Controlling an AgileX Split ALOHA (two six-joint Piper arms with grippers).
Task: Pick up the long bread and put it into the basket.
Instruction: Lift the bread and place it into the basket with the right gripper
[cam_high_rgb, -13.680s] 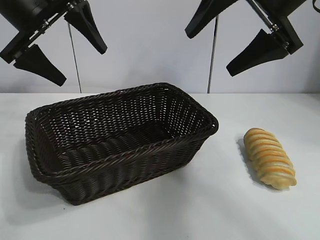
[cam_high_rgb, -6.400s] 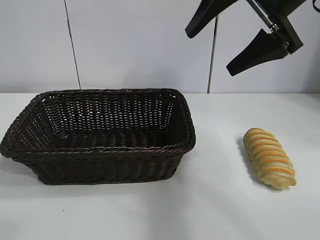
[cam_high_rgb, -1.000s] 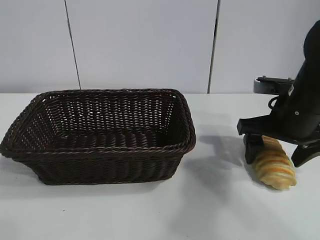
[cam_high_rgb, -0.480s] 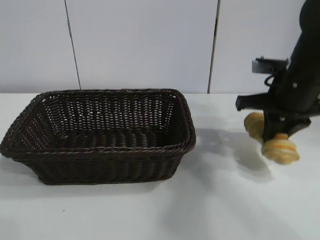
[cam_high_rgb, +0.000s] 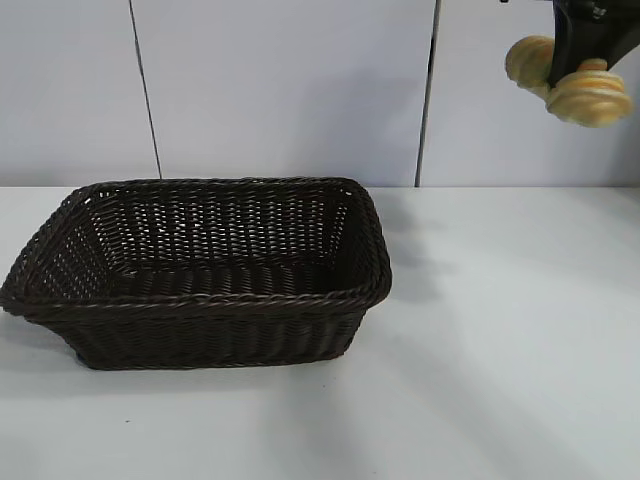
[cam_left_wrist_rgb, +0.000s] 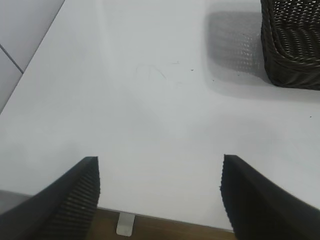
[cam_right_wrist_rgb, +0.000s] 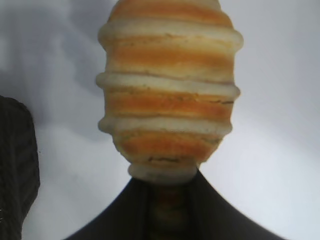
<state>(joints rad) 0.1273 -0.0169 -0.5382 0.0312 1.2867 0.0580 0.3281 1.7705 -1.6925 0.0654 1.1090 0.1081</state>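
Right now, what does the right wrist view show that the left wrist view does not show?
Only the right wrist view shows the long bread, clamped near its middle by the right gripper and lifted clear of the white table.

Only the left wrist view shows the left gripper, open and empty over the table's near edge.

Both views show the table and part of the basket, which is beside the bread, not under it.

Bright, even light falls from overhead on the white table (cam_high_rgb: 500, 330), with no glare. The basket (cam_high_rgb: 210, 290) throws a soft grey shadow toward the table's left side. Close to the right wrist camera, the long bread (cam_right_wrist_rgb: 167, 95) looks slightly soft.
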